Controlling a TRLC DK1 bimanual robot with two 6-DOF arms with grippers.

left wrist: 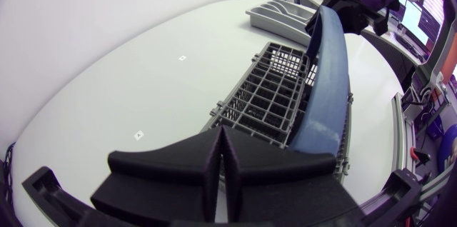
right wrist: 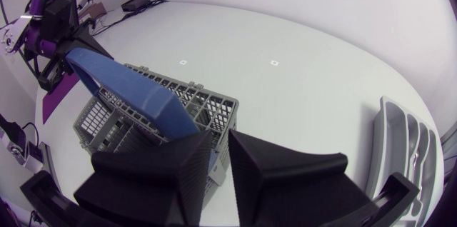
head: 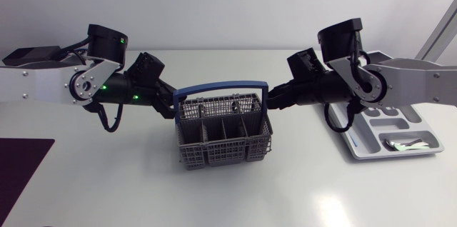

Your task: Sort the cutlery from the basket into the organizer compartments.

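Take the basket as the middle of the clock in the head view. At eight o'clock, by the table's edge, lies a dark purple mat [head: 21, 163], partly cut off.

At ten o'clock the left gripper [left wrist: 218, 141] is closed, its two wedges pressed flat together with nothing between them. It sits at the left end of the blue handle [head: 221, 86], which passes just beside it and not inside it.

The grey basket [head: 225, 141] stands upright in the middle of the table with its handle raised over it. Its compartments look empty to me.

At two o'clock the right gripper [head: 275, 100] is at the handle's other end. Its jaws are slightly apart, but I cannot tell whether they are gripping the handle, because the wrist view loses that end of the handle right at the gripper.

At three o'clock, well apart from the basket, is the light grey organizer [head: 368, 145]. Shiny cutlery [head: 407, 143] lies in its nearest compartment.

My judgement is that the sorting is nearly or fully done, as nothing shows in the basket and neither gripper visibly carries a piece.

Some things stay uncertain:
- The handle covers a strip of the basket.
- The mesh is dark, so a thin piece could go unseen.
- The right arm hides the organizer's far compartments.
- The cutlery is too small to tell its kinds.
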